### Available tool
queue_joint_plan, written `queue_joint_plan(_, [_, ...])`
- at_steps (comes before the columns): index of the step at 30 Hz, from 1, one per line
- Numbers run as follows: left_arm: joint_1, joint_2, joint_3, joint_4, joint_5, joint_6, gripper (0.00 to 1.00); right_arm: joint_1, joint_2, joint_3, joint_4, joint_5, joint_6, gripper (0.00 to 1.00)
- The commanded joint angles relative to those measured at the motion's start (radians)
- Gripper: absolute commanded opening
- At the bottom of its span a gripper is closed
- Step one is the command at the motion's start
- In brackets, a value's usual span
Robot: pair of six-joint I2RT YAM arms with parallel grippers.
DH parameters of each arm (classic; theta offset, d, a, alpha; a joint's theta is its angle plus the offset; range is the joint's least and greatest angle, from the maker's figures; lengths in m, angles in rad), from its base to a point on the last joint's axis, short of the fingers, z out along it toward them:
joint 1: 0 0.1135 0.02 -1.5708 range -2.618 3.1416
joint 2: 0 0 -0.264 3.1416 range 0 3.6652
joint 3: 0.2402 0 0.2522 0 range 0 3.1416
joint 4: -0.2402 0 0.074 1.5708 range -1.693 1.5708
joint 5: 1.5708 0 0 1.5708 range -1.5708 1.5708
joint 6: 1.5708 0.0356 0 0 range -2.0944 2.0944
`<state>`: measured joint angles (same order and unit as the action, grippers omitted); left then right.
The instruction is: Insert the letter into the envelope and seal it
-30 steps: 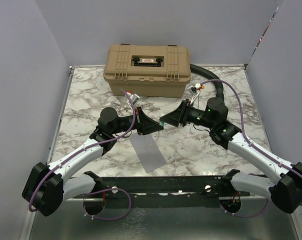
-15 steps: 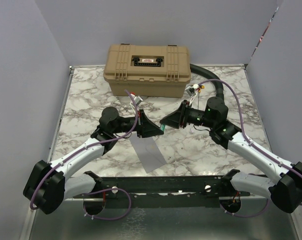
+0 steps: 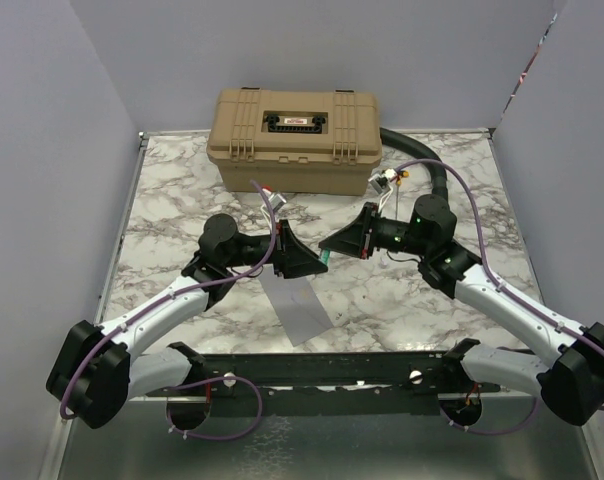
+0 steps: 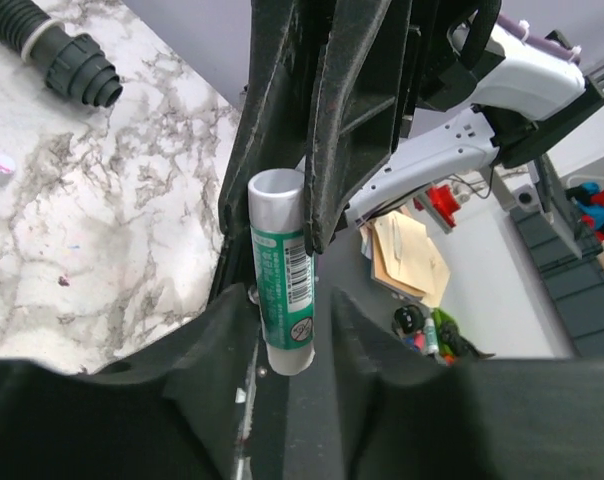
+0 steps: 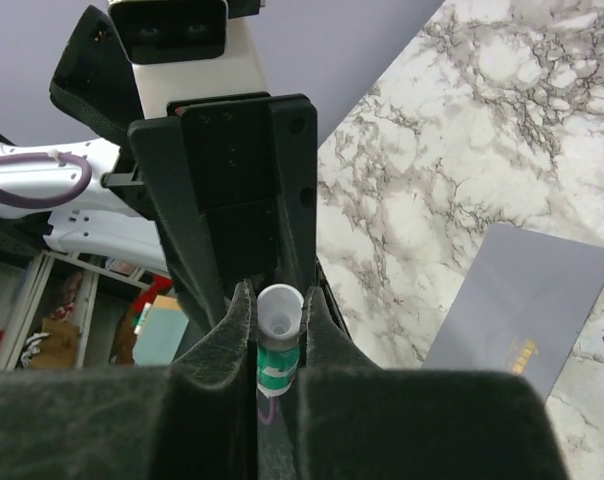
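Observation:
The grey envelope [image 3: 297,305] lies flat on the marble table, just below where the two grippers meet in the air; it also lies at the right of the right wrist view [image 5: 522,305]. The letter is out of view. A green glue stick with a white cap [image 3: 325,257] sits between both grippers. My right gripper [image 5: 278,295] is shut on the glue stick [image 5: 279,340]. My left gripper [image 4: 292,310] stands open around the stick's lower end [image 4: 282,270], with a gap on one side. In the top view the left gripper [image 3: 312,260] faces the right gripper [image 3: 334,246].
A tan hard case [image 3: 294,140] stands shut at the back of the table. A black corrugated hose [image 3: 412,150] curves behind it on the right. Grey walls close in the left, back and right sides.
My right gripper has closed on the glue stick. My left gripper's jaws have spread apart from it. Both arms have barely moved.

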<state>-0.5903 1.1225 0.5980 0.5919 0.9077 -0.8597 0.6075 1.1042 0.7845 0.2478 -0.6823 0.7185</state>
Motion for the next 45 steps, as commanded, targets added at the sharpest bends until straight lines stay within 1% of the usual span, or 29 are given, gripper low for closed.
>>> queue_joint_plan(1, [-0.003, 0.013, 0.026, 0.008, -0.018, -0.019, 0.49, -0.002, 0.023, -0.020, 0.052, -0.030, 0.016, 0.01])
queue_joint_plan(3, [-0.003, 0.030, 0.035, 0.008, -0.042, -0.028, 0.53, -0.002, 0.034, -0.030, 0.079, -0.038, 0.028, 0.00])
queue_joint_plan(5, [-0.004, 0.051, 0.037, 0.008, -0.054, -0.031, 0.52, -0.002, 0.043, -0.039, 0.103, -0.041, 0.039, 0.00])
queue_joint_plan(10, [-0.004, 0.074, 0.024, 0.009, -0.062, -0.030, 0.26, -0.002, 0.057, -0.035, 0.102, -0.048, 0.038, 0.00])
queue_joint_plan(12, [-0.004, 0.074, 0.020, 0.009, -0.067, -0.025, 0.09, -0.002, 0.057, -0.036, 0.094, -0.051, 0.038, 0.00])
queue_joint_plan(13, [-0.003, 0.073, 0.018, 0.008, -0.068, -0.021, 0.01, -0.002, 0.056, -0.032, 0.087, -0.054, 0.038, 0.02])
queue_joint_plan(14, [-0.004, 0.072, 0.016, 0.008, -0.071, -0.018, 0.00, -0.002, 0.054, -0.028, 0.069, -0.052, 0.036, 0.14])
queue_joint_plan(15, [-0.004, 0.070, 0.014, 0.008, -0.070, -0.012, 0.00, -0.002, 0.051, -0.022, 0.047, -0.040, 0.034, 0.33])
queue_joint_plan(16, [-0.003, 0.067, 0.011, 0.008, -0.066, -0.007, 0.00, -0.002, 0.042, -0.017, 0.021, -0.022, 0.029, 0.50])
queue_joint_plan(17, [-0.004, 0.064, 0.010, 0.008, -0.058, -0.002, 0.00, -0.002, 0.034, -0.015, 0.003, -0.002, 0.031, 0.57])
queue_joint_plan(18, [-0.004, 0.061, 0.007, 0.008, -0.046, 0.004, 0.00, -0.002, 0.024, -0.017, -0.006, 0.017, 0.033, 0.61])
queue_joint_plan(19, [-0.005, 0.057, 0.005, 0.009, -0.031, 0.008, 0.00, -0.002, 0.017, -0.020, -0.007, 0.026, 0.034, 0.62])
queue_joint_plan(21, [-0.004, 0.044, 0.002, 0.008, -0.012, 0.019, 0.00, -0.002, 0.011, -0.019, -0.011, 0.032, 0.035, 0.63])
queue_joint_plan(23, [-0.003, 0.033, 0.001, 0.008, 0.005, 0.027, 0.00, -0.002, 0.017, -0.014, -0.014, 0.022, 0.034, 0.61])
queue_joint_plan(26, [-0.004, 0.021, 0.001, 0.008, 0.026, 0.034, 0.00, -0.002, 0.035, -0.011, -0.010, 0.007, 0.028, 0.54])
queue_joint_plan(30, [-0.004, 0.017, -0.002, 0.005, 0.043, 0.039, 0.00, -0.002, 0.058, -0.001, 0.008, -0.022, 0.013, 0.41])
queue_joint_plan(41, [-0.005, 0.020, 0.000, 0.000, 0.062, 0.049, 0.00, -0.002, 0.071, 0.010, 0.030, -0.005, 0.014, 0.28])
queue_joint_plan(45, [-0.004, 0.020, 0.008, -0.019, 0.048, 0.060, 0.00, -0.002, 0.077, 0.011, 0.036, -0.003, 0.022, 0.16])
